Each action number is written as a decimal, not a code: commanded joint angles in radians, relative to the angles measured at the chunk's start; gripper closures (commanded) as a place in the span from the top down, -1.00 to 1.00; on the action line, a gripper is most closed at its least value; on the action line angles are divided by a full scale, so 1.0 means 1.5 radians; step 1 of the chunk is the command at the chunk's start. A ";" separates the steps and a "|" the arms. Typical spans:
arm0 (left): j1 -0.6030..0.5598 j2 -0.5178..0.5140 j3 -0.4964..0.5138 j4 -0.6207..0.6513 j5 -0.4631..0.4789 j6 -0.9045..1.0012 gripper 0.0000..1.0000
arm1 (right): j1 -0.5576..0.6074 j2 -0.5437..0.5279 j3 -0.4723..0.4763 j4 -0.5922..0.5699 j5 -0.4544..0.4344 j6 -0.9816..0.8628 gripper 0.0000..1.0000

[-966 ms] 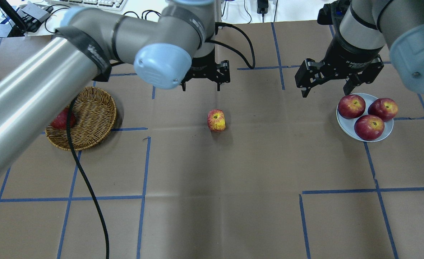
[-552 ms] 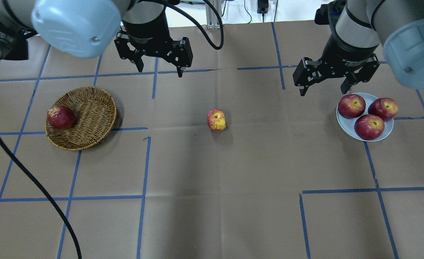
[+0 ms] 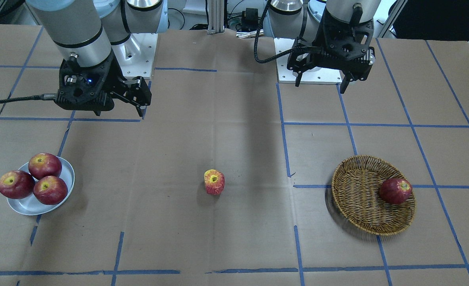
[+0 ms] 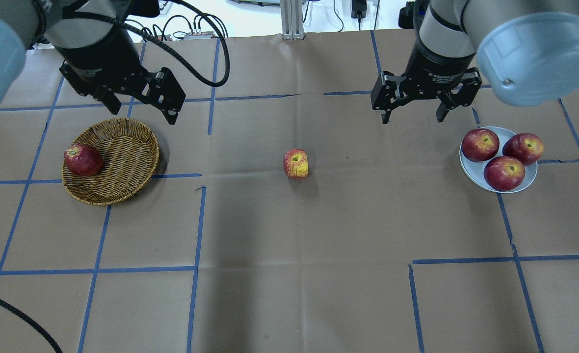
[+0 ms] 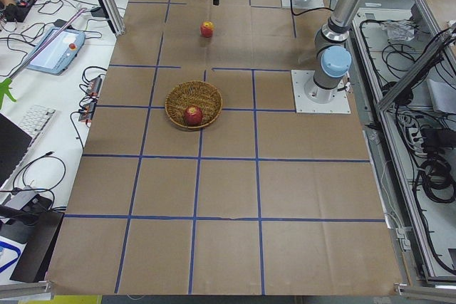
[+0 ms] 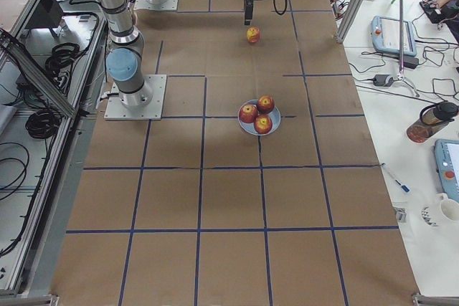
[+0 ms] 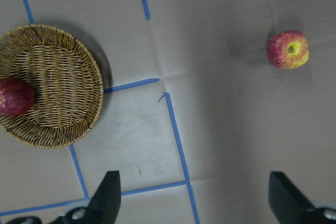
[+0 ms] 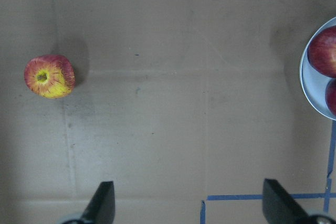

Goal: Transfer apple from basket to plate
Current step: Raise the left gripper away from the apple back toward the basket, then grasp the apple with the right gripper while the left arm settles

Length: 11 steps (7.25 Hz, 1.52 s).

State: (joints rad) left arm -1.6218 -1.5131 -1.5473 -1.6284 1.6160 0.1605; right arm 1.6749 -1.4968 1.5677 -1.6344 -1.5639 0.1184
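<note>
Along the near edge the brown paper worktop [image 4: 289, 299] lies flat, crossed by blue tape lines [image 4: 196, 225]; farther in, the streaky red-and-yellow apple [image 4: 296, 164] sits in the middle with wide room all round; toward the left edge the round woven basket [image 4: 127, 162] holds one dark apple [image 4: 83, 160]; toward the right edge the smooth white plate [image 4: 470, 170] holds three dark apples [image 4: 504, 173]; farthest, the left gripper [image 3: 320, 86] and right gripper [image 4: 411, 117] hang above the paper, jaws spread wide.

Woven wicker basket [image 4: 122, 166] (rough); glossy plate [image 4: 529, 180]; matt paper table [image 4: 289, 255].
</note>
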 commanded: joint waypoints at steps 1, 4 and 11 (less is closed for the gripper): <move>0.023 0.047 -0.086 0.035 0.000 0.006 0.98 | 0.073 0.056 -0.019 -0.048 -0.002 0.090 1.00; 0.029 0.066 -0.097 0.037 0.005 0.005 0.98 | 0.162 0.155 -0.019 -0.169 -0.003 0.189 1.00; 0.032 0.064 -0.097 0.037 0.003 0.002 0.98 | 0.197 0.311 0.015 -0.350 -0.005 0.215 0.99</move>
State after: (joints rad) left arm -1.5742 -1.4157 -1.6936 -1.5723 1.6208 0.1643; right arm 1.9683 -1.0580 1.5821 -2.1281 -1.5704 0.4404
